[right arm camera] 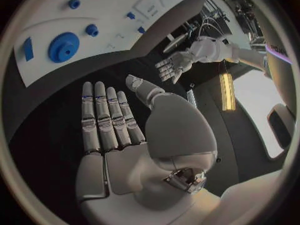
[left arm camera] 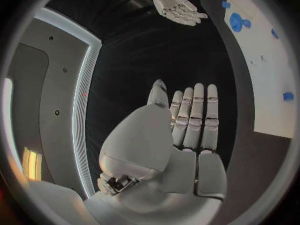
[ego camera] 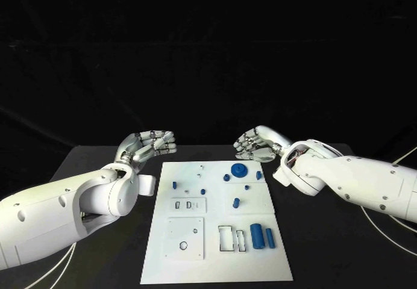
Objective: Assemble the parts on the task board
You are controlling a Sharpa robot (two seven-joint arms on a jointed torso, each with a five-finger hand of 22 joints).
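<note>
Task board lies centred on the table, parts resting on it. Left hand and right hand hover beyond its far edge. Wrist views: both hands flat, fingers extended, empty. Risk: a descending hand could scatter loose parts.

The task board looks like smooth matt white plastic — the parts a glossy blue plastic. The table is matt black — both hands silvery metal.

One task board on the bench, two hands, left and right, and two blue cylinders lying side by side.
</note>
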